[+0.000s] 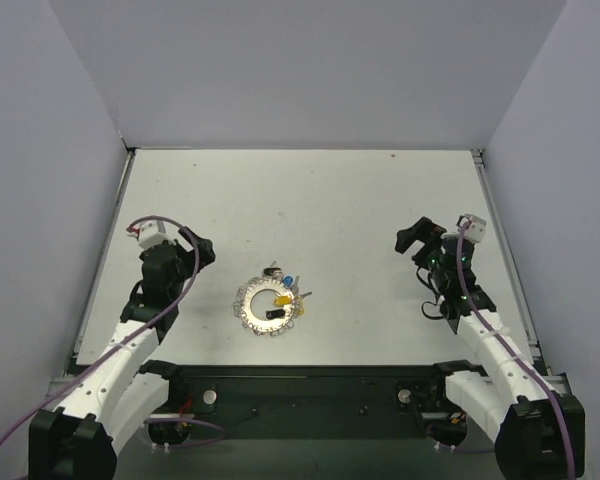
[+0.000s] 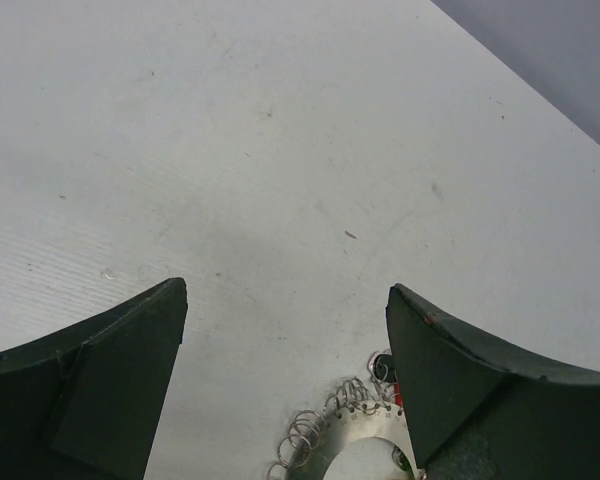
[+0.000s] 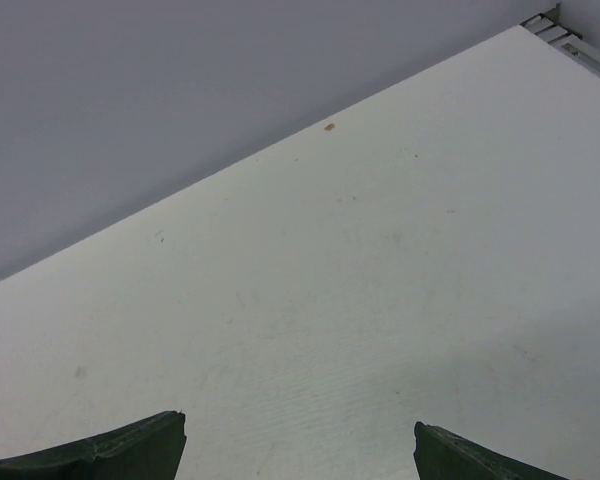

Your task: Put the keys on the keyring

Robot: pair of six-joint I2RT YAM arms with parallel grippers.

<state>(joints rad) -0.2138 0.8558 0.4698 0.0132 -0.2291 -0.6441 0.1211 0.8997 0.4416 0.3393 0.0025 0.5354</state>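
Note:
The keyring, a large flat silver ring with small wire loops round its rim, lies on the white table near the front centre. A yellow-headed key and a black-headed key lie across it; a blue-headed key and other keys sit at its upper right rim. My left gripper is open and empty, to the left of the ring. The left wrist view shows the ring's rim low between the fingers. My right gripper is open and empty, far to the right, over bare table.
The table is walled by grey panels at the back and both sides. A metal rail runs along its right edge. The black mounting bar with both arm bases lies along the near edge.

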